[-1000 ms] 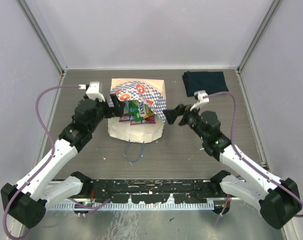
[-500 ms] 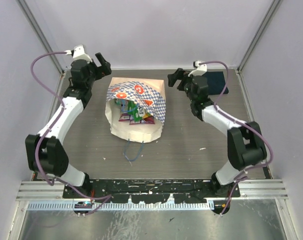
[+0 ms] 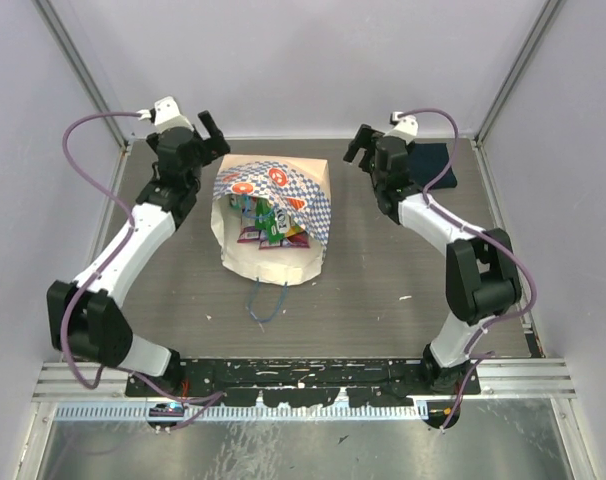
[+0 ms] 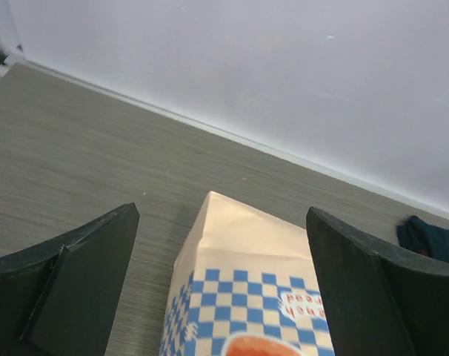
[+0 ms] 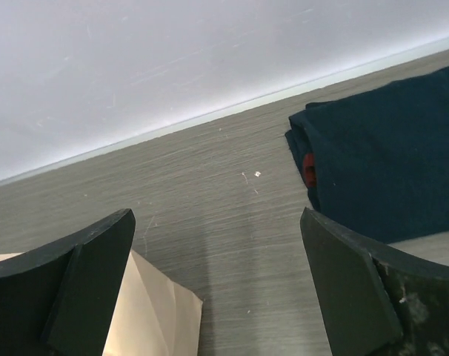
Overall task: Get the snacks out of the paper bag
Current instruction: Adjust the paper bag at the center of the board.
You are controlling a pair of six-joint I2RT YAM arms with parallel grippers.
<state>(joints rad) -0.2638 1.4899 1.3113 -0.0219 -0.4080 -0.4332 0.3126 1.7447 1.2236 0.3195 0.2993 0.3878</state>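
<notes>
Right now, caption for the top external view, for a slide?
Left gripper and right gripper open, flanking the paper bag's far end; snacks showing in its mouth.

Robot lab test cell: plain white panel walls (image 3: 303, 60), aluminium frame posts (image 3: 83, 72) (enclosure-like), grey tabletop (image 3: 383, 290).

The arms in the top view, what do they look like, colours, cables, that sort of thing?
Both the left arm and right arm have white links and black joints. A purple cable loops off each wrist beside a small white cap. The left gripper and right gripper are black, with broad, flat fingers.
</notes>
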